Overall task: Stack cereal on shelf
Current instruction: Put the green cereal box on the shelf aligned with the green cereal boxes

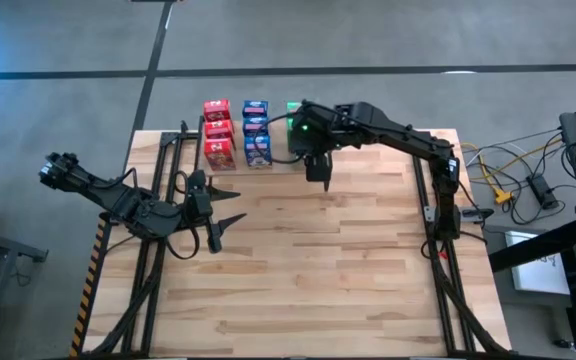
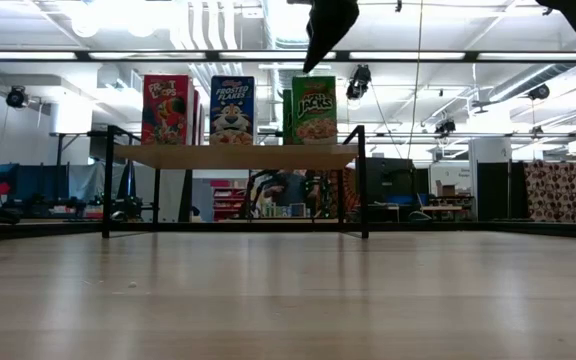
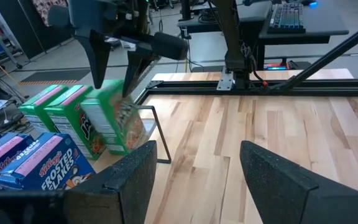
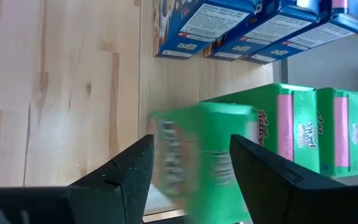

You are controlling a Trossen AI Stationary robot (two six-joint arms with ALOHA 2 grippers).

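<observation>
Right end effector (image 3: 114, 53), upper middle of frame, fingers spread, just above the front green cereal box (image 3: 114, 124) on the shelf (image 2: 233, 156). Box looks tilted; lifting could snag and topple it. Left end effector (image 1: 216, 212) spread, idle at left.

My two arms are matte black — jointed links, tapered dark fingers (image 3: 132, 180), a green light glowing on the right wrist.

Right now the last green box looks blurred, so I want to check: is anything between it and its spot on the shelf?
Nothing visible blocks it. The front green box leans at the shelf's front edge beside the other green boxes, and the right gripper hangs just above it with jaws apart.
</observation>
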